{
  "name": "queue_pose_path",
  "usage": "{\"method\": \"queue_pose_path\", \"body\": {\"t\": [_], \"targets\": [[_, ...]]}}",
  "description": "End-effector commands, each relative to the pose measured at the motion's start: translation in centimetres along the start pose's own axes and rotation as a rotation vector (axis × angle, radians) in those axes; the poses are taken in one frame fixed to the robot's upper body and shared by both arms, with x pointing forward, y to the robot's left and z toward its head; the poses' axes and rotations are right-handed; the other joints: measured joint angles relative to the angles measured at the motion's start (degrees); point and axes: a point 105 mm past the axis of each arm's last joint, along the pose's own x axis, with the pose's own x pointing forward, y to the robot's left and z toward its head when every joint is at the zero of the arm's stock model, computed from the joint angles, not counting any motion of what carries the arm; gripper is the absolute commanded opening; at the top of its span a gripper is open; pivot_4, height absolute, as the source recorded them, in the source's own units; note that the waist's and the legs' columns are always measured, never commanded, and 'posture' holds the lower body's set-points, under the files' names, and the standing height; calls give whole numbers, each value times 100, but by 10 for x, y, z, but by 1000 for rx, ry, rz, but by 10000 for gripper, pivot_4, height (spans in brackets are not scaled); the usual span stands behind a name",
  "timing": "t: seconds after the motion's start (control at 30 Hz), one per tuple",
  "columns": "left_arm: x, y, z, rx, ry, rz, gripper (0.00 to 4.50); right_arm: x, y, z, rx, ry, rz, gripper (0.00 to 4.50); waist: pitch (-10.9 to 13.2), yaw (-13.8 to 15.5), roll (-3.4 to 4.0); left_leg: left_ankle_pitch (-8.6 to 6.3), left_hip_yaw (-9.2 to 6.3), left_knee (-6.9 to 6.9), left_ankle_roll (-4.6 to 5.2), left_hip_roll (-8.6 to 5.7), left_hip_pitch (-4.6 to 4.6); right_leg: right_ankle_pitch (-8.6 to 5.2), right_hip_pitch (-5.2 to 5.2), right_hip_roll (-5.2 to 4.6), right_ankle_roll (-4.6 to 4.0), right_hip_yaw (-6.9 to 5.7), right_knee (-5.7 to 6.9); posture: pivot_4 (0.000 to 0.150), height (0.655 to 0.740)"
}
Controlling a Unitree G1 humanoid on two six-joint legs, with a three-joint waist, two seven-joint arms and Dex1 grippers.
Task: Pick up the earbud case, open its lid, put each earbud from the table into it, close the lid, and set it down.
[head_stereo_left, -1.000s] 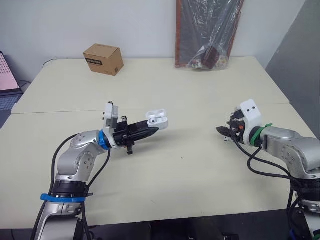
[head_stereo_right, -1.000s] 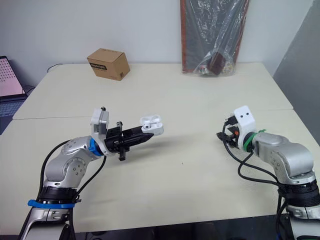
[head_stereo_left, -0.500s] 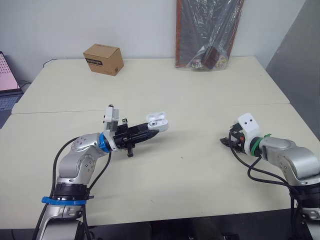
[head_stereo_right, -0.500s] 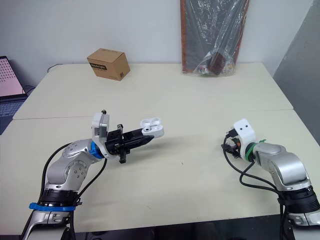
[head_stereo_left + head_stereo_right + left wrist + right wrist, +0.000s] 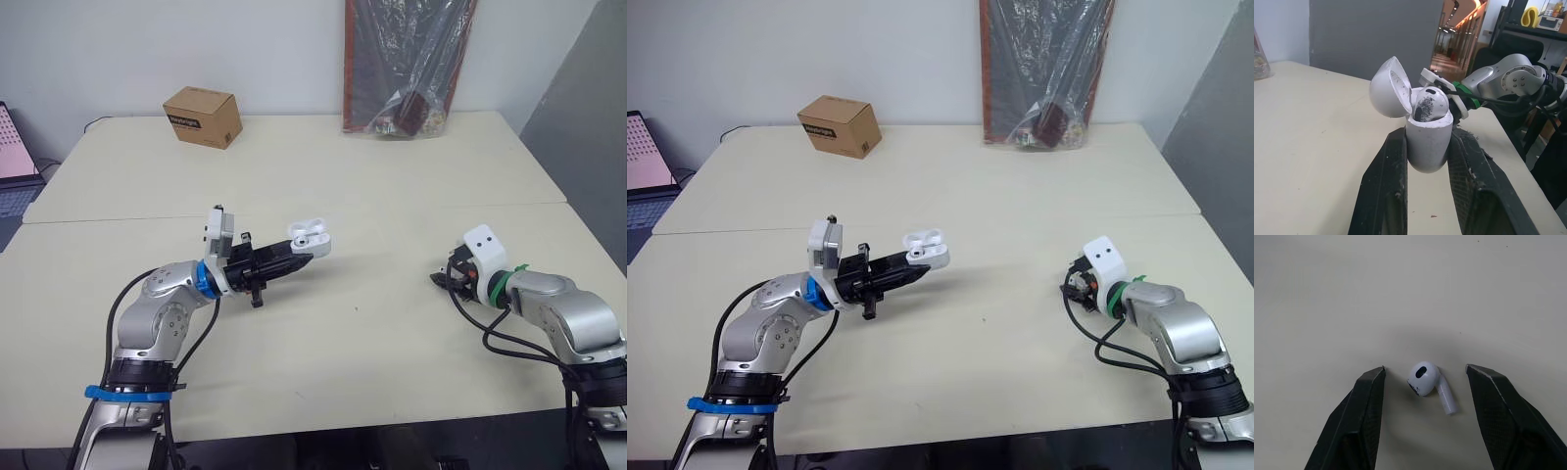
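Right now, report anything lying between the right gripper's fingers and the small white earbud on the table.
Nothing visible does. The small white earbud lies on the beige table between the open right gripper's black fingers, touching neither.

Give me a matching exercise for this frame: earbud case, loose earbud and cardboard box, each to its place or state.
1 earbud case
2 loose earbud
3 cardboard box

A on the table, inside the open right end effector
B at the far left of the table
C clamped in the left end effector, lid open

Pairs: 1-C, 2-A, 3-B
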Motion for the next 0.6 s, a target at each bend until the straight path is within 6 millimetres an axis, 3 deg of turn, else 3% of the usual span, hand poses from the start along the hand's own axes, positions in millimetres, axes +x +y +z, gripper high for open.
{"method": "queue_pose_path", "body": {"t": [0.03, 0.07, 0.2, 0.5, 0.6], "targets": [[3, -4, 11, 57, -23, -16, 7780, -3, -4, -1, 3, 2, -13, 27113, 0, 0, 0, 0, 0, 0, 0, 0, 0, 0, 0, 0, 0, 0, 0, 1500, 7400], [3, -4, 11, 56, -24, -16, 7780, -3, -4, -1, 4, 2, -14, 27113, 0, 1, 0, 0, 0, 0, 0, 0, 0, 0, 0, 0, 0, 0, 0, 1500, 7400], [5, -4, 11, 56, -27, -18, 7780, -4, -3, -2, 7, 6, -12, 15393, 0, 3, 0, 0, 0, 0, 0, -1, 0, 0, 1, 0, 0, 0, 0, 1500, 7400], [5, -5, 11, 56, -28, -18, 7780, -4, -3, -3, 10, 17, -12, 15393, 0, 5, 0, 0, -1, 4, 0, -1, -1, 0, 2, -1, 0, -1, 1, 1500, 7400], [5, -5, 11, 56, -28, -16, 7780, -5, -4, -3, 5, 16, -13, 9458, 0, 4, 0, 0, -1, 5, 0, -1, -1, 0, 3, -1, 0, 0, 1, 1500, 7400]]}}
